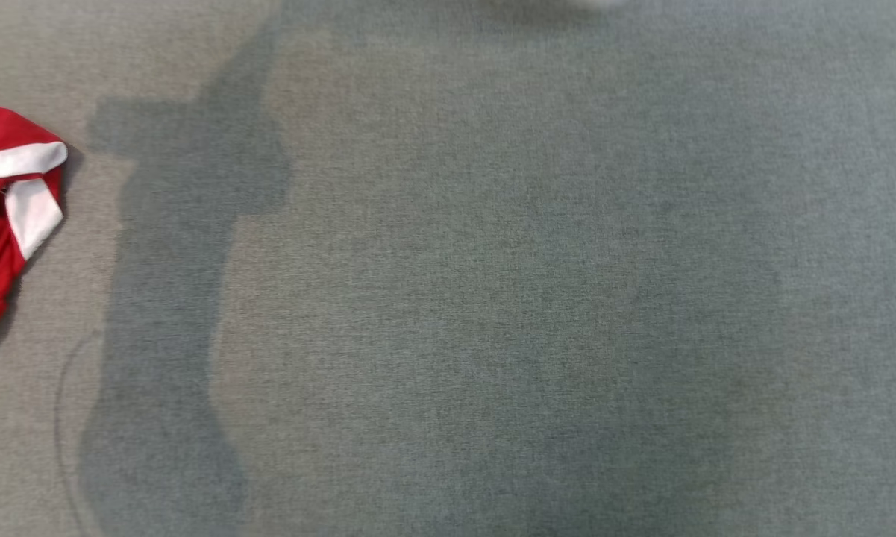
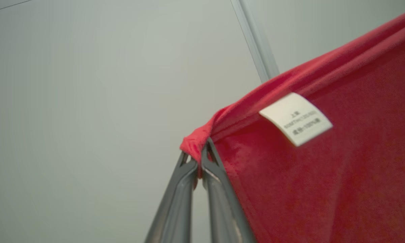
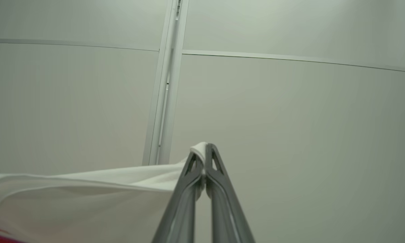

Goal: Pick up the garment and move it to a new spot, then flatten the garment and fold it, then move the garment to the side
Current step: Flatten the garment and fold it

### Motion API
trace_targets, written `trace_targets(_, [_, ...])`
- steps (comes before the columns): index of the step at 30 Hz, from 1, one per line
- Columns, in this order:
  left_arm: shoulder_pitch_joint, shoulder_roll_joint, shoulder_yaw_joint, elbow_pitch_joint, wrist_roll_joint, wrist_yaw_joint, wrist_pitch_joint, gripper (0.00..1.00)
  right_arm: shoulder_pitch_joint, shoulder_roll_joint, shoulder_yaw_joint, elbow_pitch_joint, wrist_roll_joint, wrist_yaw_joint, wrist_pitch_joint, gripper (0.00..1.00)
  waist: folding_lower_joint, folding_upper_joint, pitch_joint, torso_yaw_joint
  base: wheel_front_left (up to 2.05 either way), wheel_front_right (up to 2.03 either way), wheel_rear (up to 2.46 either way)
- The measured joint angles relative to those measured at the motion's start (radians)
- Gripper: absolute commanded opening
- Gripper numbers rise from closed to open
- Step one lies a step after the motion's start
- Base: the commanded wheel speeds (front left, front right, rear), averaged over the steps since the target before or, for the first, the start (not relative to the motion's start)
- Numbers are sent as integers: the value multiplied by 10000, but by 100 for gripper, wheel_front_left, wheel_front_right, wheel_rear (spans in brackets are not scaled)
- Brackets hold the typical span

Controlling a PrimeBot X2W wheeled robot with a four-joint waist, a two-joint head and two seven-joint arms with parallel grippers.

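The garment is red with white panels. A separate red and white cloth (image 1: 4,216) rests crumpled on the grey surface at the head view's left edge. In the left wrist view my left gripper (image 2: 199,153) is shut on a bunched red corner of the garment (image 2: 323,189), which spreads to the right and carries a white label (image 2: 295,118). Seen from the right wrist, my right gripper (image 3: 205,152) is shut on a white edge of the garment (image 3: 87,199), which stretches away to the left. Both wrist cameras look up at a pale wall, so the cloth hangs lifted between the grippers.
A grey fabric surface (image 1: 492,298) spreads across the head view, crossed by dark shadows (image 1: 179,298) of arm and cloth at the left. Behind the grippers stands a pale panelled wall with a vertical metal strip (image 3: 165,101).
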Motion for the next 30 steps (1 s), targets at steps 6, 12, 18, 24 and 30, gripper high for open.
trace_targets(6, [733, -514, 86, 1714, -888, -113, -50, 0, 1171, 150, 161, 420, 591, 13, -61, 0, 1, 0, 368, -332, 0, 0, 0])
trace_targets(12, [3899, -1292, 384, 2395, -1398, -115, -69, 0, 5343, 418, 401, -984, 1728, 25, -82, 0, 1, 0, 401, -451, 0, 0, 0])
trace_targets(18, [6886, -2169, 1338, 2314, -1524, -130, -69, 0, 9534, 1034, -349, -1873, 2316, 27, -81, 0, 1, 0, -123, -452, 0, 0, 0])
trace_targets(24, [9068, -2688, 2268, 1954, -1135, -132, -71, 0, 12204, 1498, -554, -1730, 2543, 38, -81, 0, 1, 0, -977, -504, 0, 0, 0])
trace_targets(30, [10717, -3306, 3108, 1647, -995, -174, -59, 0, 13771, 1538, -447, -1287, 2625, 44, -81, 0, 1, 1, -2027, -520, 0, 0, 0])
